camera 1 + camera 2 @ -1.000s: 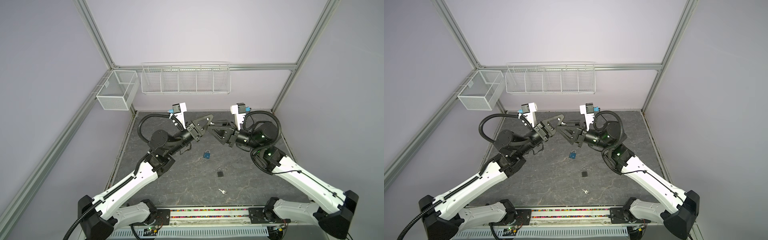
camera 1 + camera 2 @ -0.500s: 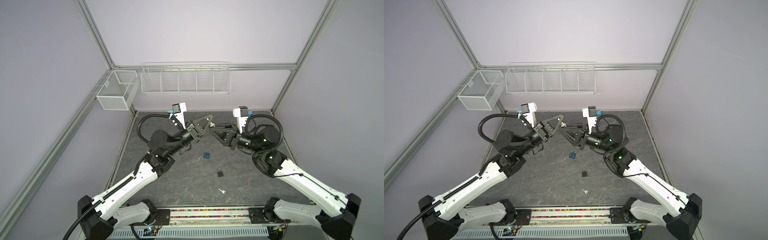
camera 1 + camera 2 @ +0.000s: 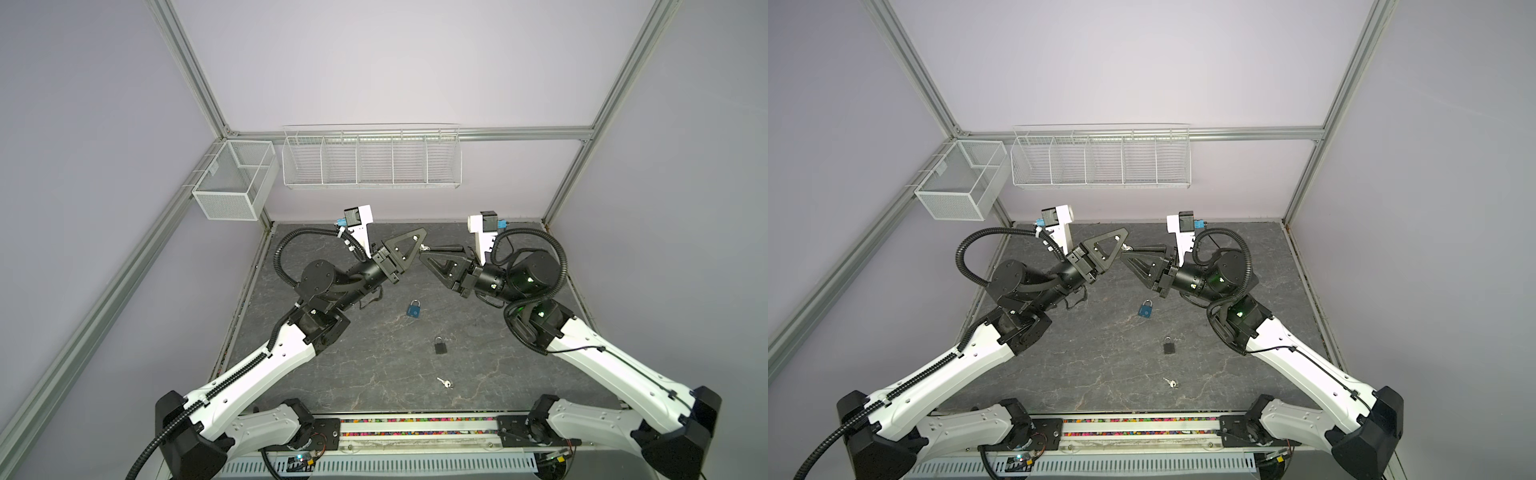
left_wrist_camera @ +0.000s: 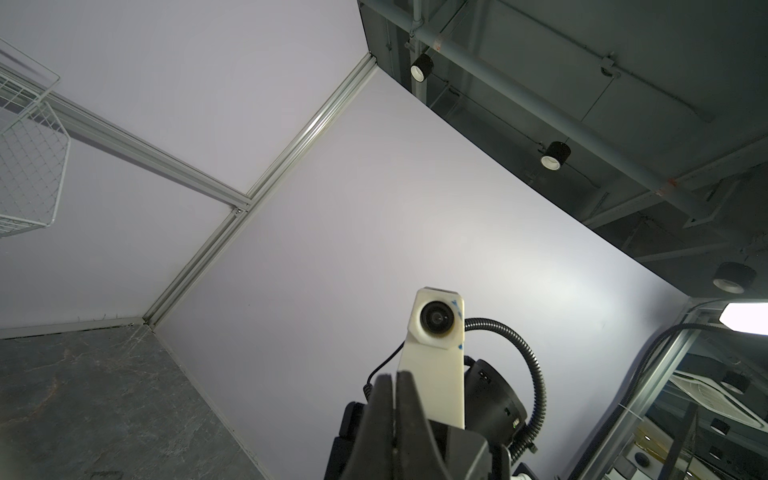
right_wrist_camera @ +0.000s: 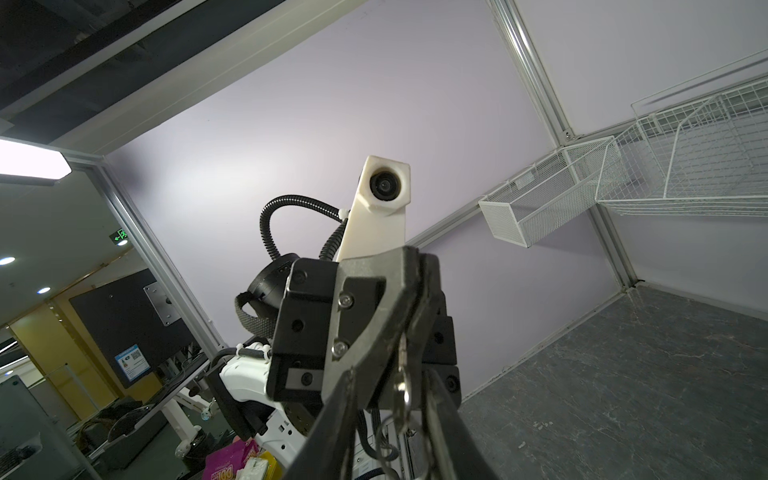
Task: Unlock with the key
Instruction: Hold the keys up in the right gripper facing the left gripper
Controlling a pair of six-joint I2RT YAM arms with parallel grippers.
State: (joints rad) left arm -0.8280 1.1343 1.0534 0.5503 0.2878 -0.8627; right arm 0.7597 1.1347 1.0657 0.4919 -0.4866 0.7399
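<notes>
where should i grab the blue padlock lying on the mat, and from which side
Grip the blue padlock by its square body, coming straight down from above and closing across its left and right edges. It lies flat on the mat with its shackle pointing toward the back wall, so the body probably offers parallel faces, while the thin shackle would likely pivot.

White arms (image 3: pixel 266 370), black triangular jaws, ribbed cables (image 3: pixel 307 232)

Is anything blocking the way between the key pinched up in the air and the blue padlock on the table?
Nothing visible. The key, pinched by the left gripper with the right gripper open around it, hangs over the table; the blue padlock lies uncovered.
</notes>
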